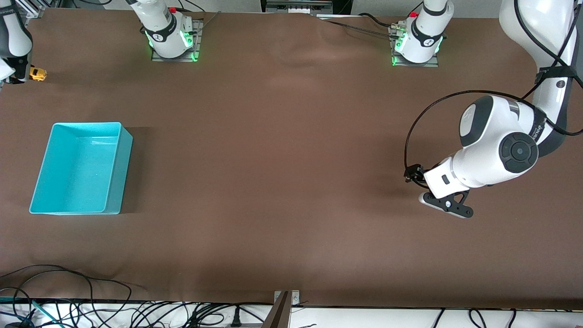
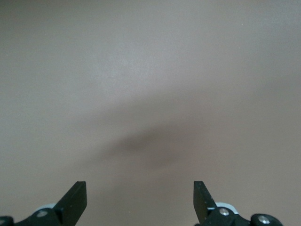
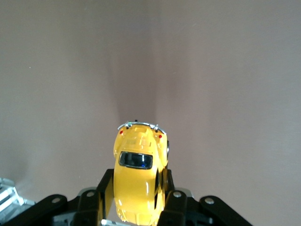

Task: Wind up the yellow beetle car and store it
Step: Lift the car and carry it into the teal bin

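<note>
The yellow beetle car (image 3: 138,175) is small and glossy, with a dark window, and my right gripper (image 3: 137,182) is shut on its sides. In the front view the yellow beetle car (image 1: 38,74) shows at the right arm's end of the table, low over the brown surface, with the right gripper (image 1: 28,74) half cut off by the picture's edge. Its wheels do not touch the table. The teal bin (image 1: 115,182) stands empty, nearer to the front camera than the car. My left gripper (image 1: 447,204) (image 2: 140,194) waits open over bare table at the left arm's end.
Both arm bases (image 1: 171,38) (image 1: 416,43) stand along the table's edge farthest from the front camera. Loose cables (image 1: 68,300) and a metal bracket (image 1: 283,303) lie along the edge nearest the camera. Brown mat (image 1: 273,159) spans the middle.
</note>
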Tool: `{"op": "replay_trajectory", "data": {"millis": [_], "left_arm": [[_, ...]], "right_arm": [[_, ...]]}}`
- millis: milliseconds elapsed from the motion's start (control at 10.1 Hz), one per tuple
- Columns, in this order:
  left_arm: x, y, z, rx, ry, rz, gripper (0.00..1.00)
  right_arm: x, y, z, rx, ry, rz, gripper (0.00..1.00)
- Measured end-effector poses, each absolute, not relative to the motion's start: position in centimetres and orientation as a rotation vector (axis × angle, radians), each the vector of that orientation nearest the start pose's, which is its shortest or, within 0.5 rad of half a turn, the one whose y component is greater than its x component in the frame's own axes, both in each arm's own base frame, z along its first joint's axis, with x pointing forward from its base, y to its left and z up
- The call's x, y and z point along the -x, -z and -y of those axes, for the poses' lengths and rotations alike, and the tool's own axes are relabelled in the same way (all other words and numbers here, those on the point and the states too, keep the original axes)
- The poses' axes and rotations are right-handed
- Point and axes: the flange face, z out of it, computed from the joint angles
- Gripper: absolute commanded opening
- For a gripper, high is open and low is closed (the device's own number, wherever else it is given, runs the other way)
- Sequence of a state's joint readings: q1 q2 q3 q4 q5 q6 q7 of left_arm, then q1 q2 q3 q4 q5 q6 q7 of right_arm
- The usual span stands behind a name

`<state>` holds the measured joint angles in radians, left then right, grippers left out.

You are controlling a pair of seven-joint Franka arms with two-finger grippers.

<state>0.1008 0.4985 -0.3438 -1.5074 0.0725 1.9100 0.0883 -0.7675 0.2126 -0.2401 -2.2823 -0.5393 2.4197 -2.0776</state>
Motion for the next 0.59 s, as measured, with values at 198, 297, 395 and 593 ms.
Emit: {"op": "replay_trajectory", "data": {"millis": [198, 297, 395, 593], "left_arm": [[-67.1, -38.5, 12.6, 3.187, -0.119, -0.523, 1.0], [-67.1, -38.5, 12.6, 3.187, -0.119, -0.523, 1.0], [-67.1, -38.5, 12.6, 3.187, -0.118, -0.523, 1.0], [-67.1, -38.5, 12.6, 3.187, -0.118, -0.525, 1.0]], "right_arm": [[-31.5, -28.2, 43.8, 2.187, -0.596, 2.04, 0.0], [-33.7, -29.5, 43.0, 2.183, -0.584, 2.035, 0.0], [-35.8, -30.6, 41.9, 2.189, -0.586, 2.022, 0.0], [-39.7, -32.8, 39.5, 2.219, -0.602, 1.979, 0.0]]}}
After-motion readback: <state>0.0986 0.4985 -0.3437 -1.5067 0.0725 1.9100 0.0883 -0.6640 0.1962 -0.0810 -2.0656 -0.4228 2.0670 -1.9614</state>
